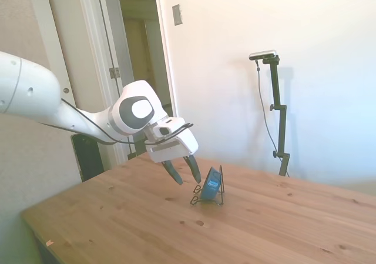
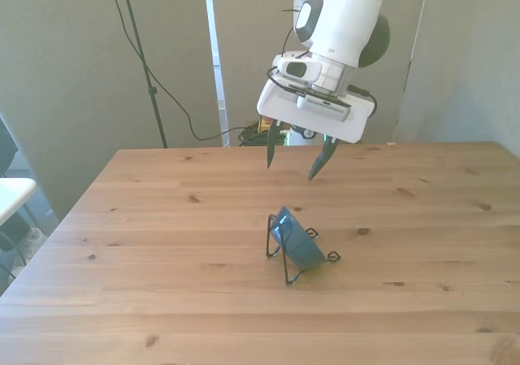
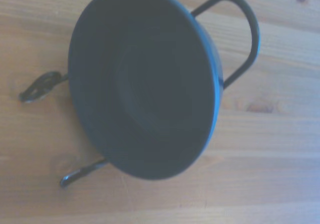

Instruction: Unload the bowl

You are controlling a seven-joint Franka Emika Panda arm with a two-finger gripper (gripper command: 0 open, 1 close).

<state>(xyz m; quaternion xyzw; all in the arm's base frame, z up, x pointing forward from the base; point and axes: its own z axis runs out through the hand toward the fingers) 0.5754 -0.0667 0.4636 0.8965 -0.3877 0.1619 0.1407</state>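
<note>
The small blue bowl (image 2: 296, 240) stands on edge, leaning in a thin black wire rack (image 2: 286, 272) near the middle of the wooden table (image 2: 162, 219). In the side view the bowl (image 1: 211, 184) rests against the rack's upright loop (image 1: 221, 181). My gripper (image 2: 291, 158) hangs open above and behind the bowl, nothing between its dark fingers (image 2: 270, 149). From the side, the gripper (image 1: 183, 171) sits just left of the bowl, apart from it. The wrist view shows the bowl's dark inside (image 3: 145, 82) close up, with the rack's wire loop (image 3: 247, 39) beside it.
A doorway (image 1: 144, 52) and a white wall lie behind the table in the side view. A black cable (image 2: 162, 89) hangs down behind the table's far edge in the front view.
</note>
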